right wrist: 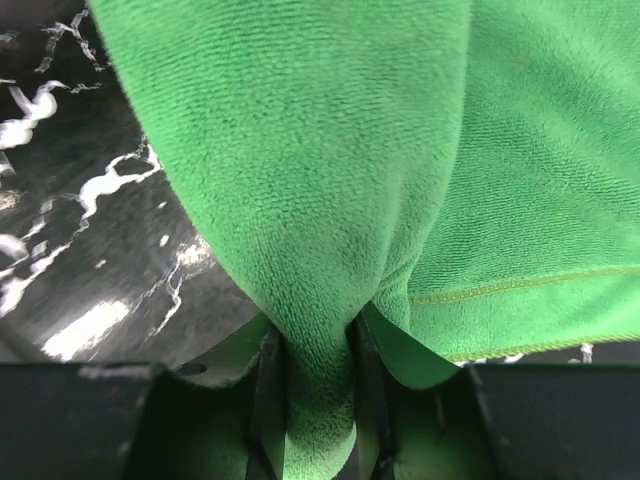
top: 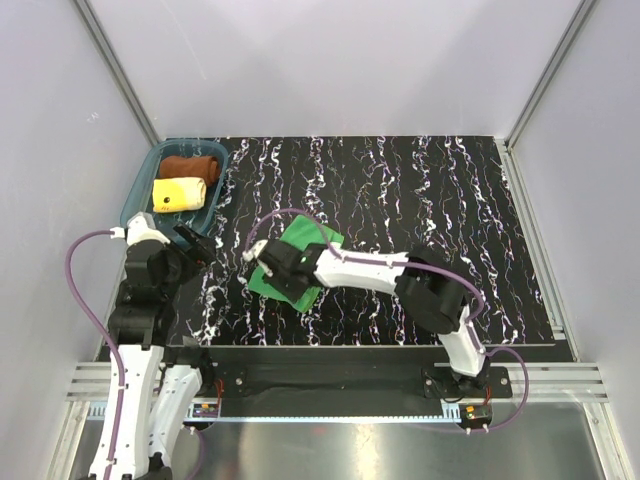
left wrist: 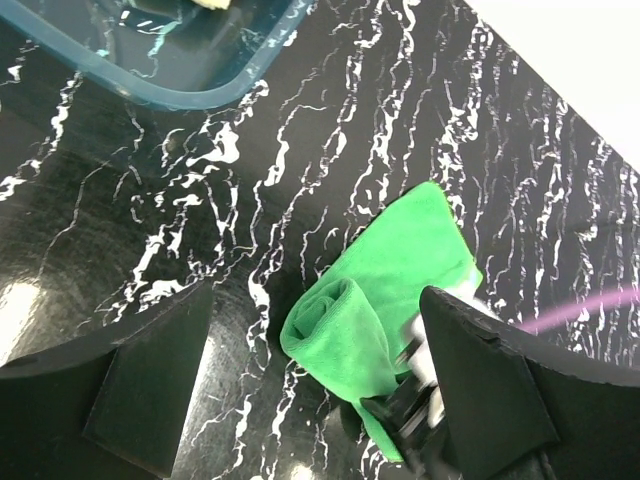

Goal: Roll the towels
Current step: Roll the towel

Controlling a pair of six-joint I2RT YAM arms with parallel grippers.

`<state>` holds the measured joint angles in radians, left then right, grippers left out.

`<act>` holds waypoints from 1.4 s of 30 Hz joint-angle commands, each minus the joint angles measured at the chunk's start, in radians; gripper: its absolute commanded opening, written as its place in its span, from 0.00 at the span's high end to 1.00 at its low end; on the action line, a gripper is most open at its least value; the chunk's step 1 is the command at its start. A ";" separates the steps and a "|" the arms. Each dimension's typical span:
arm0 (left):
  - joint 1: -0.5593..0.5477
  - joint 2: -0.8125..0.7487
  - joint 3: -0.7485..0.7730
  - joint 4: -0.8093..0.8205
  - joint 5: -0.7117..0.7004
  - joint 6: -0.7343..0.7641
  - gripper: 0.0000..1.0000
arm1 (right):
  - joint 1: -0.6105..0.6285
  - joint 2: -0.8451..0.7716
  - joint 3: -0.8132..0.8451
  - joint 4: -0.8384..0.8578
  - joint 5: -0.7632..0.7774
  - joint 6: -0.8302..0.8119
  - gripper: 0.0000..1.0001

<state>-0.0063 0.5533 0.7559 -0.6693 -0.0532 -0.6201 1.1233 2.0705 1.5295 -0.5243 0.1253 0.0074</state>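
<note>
Green towel, part-rolled on the table left of centre: your right gripper pinches a fold of it, your left gripper hangs spread and empty beside it; if that narrow pinch slips, you likely lose the roll.

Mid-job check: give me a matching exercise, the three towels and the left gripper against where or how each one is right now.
Column A
1. green towel
2. pale yellow towel
3. rust-brown towel
4. left gripper

Column B
a. rolled, in the teal tray, far side
b. open, holding nothing
c. on the table, partly rolled, pinched by the right gripper
d. rolled, in the tray, near side

Pairs: 1-c; 2-d; 3-a; 4-b
</note>
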 commanded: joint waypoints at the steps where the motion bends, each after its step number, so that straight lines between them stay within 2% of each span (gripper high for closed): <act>1: 0.006 -0.001 -0.010 0.069 0.047 0.013 0.09 | -0.089 -0.069 0.046 -0.069 -0.309 0.065 0.71; 6: 0.005 0.002 -0.020 0.083 0.070 -0.004 0.09 | -0.158 -0.035 0.077 -0.102 -0.522 0.077 0.72; 11: 0.005 0.004 -0.026 0.112 0.091 -0.010 0.09 | -0.223 -0.020 0.041 -0.031 -0.705 0.120 0.72; 17: 0.005 -0.003 -0.108 0.233 0.242 -0.044 0.10 | -0.312 0.025 0.034 0.032 -0.918 0.187 0.72; 20: 0.005 0.013 -0.222 0.376 0.358 -0.090 0.13 | -0.355 0.059 0.018 0.088 -1.009 0.233 0.71; 24: 0.005 0.045 -0.319 0.513 0.455 -0.128 0.16 | -0.384 0.105 -0.002 0.148 -1.092 0.299 0.70; 30: 0.005 0.073 -0.371 0.663 0.544 -0.148 0.16 | -0.399 0.140 -0.055 0.297 -1.196 0.397 0.70; 34: -0.006 0.103 -0.385 0.727 0.561 -0.161 0.16 | -0.404 0.142 -0.089 0.395 -1.259 0.451 0.69; 38: -0.020 0.134 -0.400 0.769 0.570 -0.164 0.16 | -0.404 0.148 -0.138 0.591 -1.332 0.538 0.68; 42: -0.069 0.190 -0.415 0.786 0.543 -0.161 0.17 | -0.404 0.181 -0.140 0.607 -1.331 0.571 0.67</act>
<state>-0.0437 0.7113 0.3546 0.0261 0.4725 -0.7788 0.7238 2.2333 1.3933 -0.0326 -1.1389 0.5175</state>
